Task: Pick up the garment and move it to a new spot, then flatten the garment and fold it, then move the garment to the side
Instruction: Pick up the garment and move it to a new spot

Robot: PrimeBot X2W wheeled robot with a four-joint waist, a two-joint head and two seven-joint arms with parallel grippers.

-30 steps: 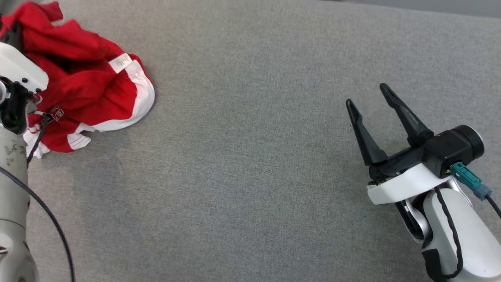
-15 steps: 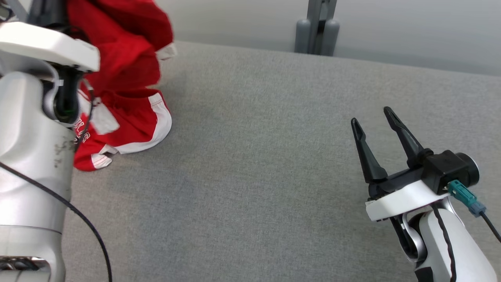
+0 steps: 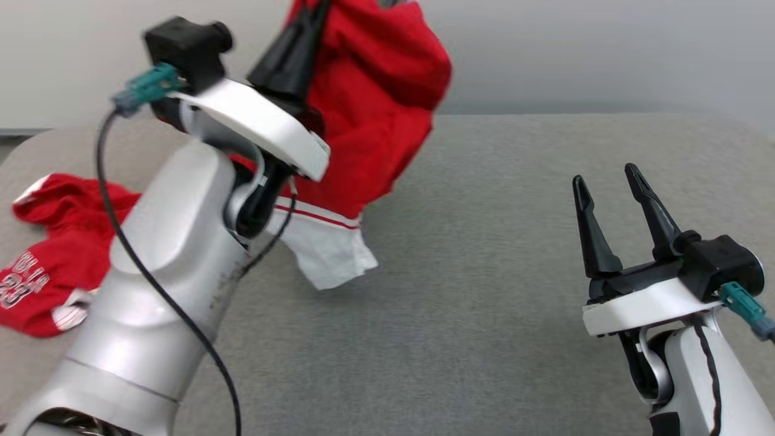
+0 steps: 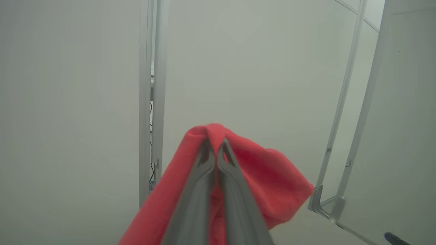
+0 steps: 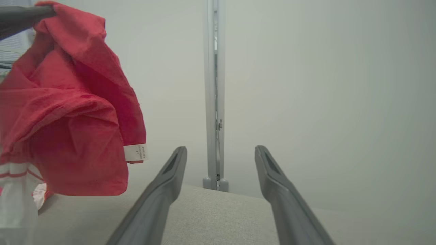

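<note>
A red garment (image 3: 375, 103) with white trim hangs in the air over the grey table (image 3: 484, 315). My left gripper (image 3: 303, 36) is shut on its top fold; its tips are hidden in the cloth. In the left wrist view the closed fingers (image 4: 214, 160) pinch the red garment (image 4: 265, 183). Another red garment (image 3: 54, 254) with white lettering still lies on the table at the far left. My right gripper (image 3: 605, 181) stands open at the right, holding nothing. From the right wrist view the hanging garment (image 5: 68, 112) with its white label is at the left of the open fingers (image 5: 170, 177).
The grey cloth-covered table stretches between the two arms. A pale wall (image 3: 575, 54) rises behind the table's far edge. A grey upright post (image 5: 213, 102) stands at that far edge in the right wrist view.
My left arm has lifted the garment off the table and carried it rightward toward the middle. The head camera has tilted up. My right gripper has stayed open but moved up and sideways.
</note>
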